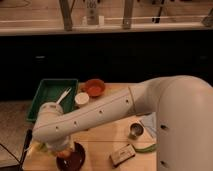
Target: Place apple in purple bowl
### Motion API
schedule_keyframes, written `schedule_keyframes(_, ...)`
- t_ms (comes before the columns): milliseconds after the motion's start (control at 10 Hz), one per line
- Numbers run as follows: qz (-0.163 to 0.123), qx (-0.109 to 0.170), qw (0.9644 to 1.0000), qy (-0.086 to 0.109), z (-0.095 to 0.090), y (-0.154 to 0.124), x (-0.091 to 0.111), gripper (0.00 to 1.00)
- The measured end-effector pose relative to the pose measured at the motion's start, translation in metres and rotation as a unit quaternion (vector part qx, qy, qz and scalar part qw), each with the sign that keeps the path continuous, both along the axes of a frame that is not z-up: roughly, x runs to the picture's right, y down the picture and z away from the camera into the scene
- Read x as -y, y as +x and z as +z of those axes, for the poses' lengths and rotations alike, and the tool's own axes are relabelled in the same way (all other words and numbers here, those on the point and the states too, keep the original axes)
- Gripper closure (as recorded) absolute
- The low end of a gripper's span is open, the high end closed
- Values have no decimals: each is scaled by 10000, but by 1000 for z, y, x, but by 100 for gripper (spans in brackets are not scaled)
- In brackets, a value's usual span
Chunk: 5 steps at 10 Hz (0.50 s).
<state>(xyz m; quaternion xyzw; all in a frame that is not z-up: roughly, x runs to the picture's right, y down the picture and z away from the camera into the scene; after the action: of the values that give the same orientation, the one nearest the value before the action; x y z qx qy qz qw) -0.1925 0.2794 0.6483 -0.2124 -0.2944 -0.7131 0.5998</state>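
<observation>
The purple bowl sits at the front left corner of the wooden table, partly covered by my arm. The apple shows as a small orange-red patch right at the bowl's back rim, under the end of my arm. My gripper is directly over the bowl at the apple, and the white wrist housing hides most of it. I cannot tell if the apple rests in the bowl or hangs just above it.
A green tray with a white utensil stands at the back left. Beside it are an orange bowl and a white cup. A steel cup, a green vegetable and a brown packet lie to the right.
</observation>
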Motion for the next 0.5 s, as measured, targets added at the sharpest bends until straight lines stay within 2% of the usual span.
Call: schedule_keyframes(500, 118, -119, 9999, -2, -19, -7, 6, 20)
